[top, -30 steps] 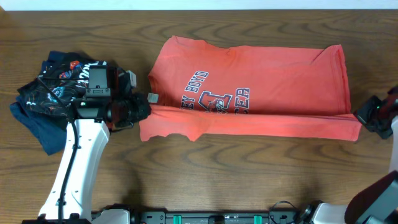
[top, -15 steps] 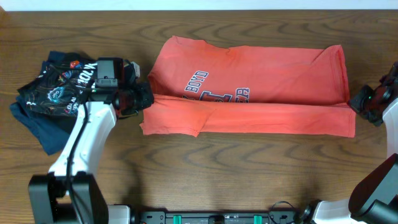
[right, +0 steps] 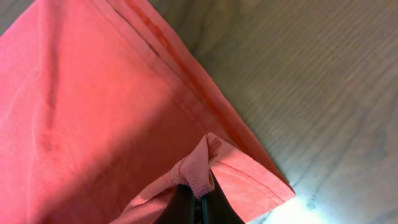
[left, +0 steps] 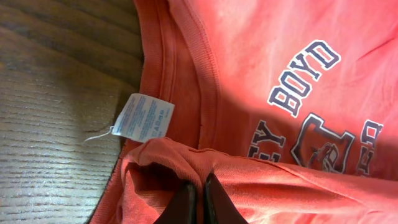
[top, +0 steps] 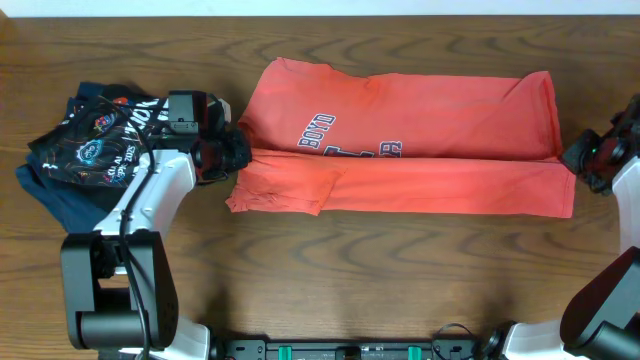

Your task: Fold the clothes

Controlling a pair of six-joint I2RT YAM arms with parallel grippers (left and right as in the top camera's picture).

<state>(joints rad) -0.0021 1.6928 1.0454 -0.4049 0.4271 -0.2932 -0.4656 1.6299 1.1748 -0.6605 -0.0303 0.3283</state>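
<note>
T-shirt [top: 450, 110], collar end in left claw [left: 199, 184], hem in right claw [right: 198, 194]

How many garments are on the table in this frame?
2 at least: the red-orange T-shirt spread across the middle, and a crumpled navy printed garment at the far left. That heap may hide another underneath.

A robot lab bench, my left arm [top: 150, 205] and right arm [top: 628, 190] mounted along a wood-grain table [top: 400, 270], white wall [top: 320, 6] behind.
</note>
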